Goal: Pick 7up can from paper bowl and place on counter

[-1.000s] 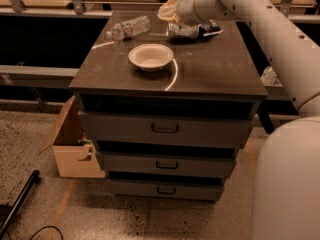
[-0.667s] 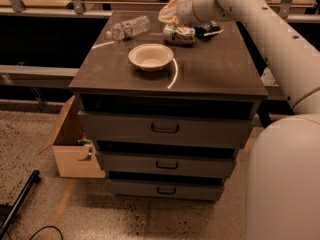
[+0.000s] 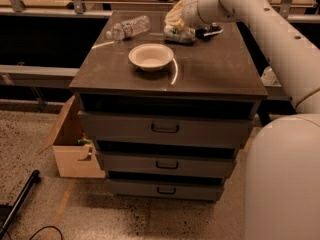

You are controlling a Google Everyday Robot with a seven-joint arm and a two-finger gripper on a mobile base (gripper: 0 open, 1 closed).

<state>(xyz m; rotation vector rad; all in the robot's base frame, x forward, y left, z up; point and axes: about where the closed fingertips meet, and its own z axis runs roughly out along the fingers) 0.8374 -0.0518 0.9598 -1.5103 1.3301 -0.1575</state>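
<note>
Arm (image 3: 260, 19) reaches in from the right, gripper (image 3: 176, 21) low over the back of the counter (image 3: 215, 69); can't tell whether it's clamped or released. Paper bowl (image 3: 151, 56) sits fwd-left of gripper, looks empty. Water bottle (image 3: 128, 28) lies further left of gripper. 7up can (image 3: 179, 33) is right under gripper, apparently on its side at counter level; can't tell if they're touching. Small black obj (image 3: 210, 31) just right of gripper. Risks IMO: can on its side rolls on release, toward back edge or into black obj. A retract w/ partial grip would drag or flick it. A leftward wrist swing could clip the bottle.
</note>
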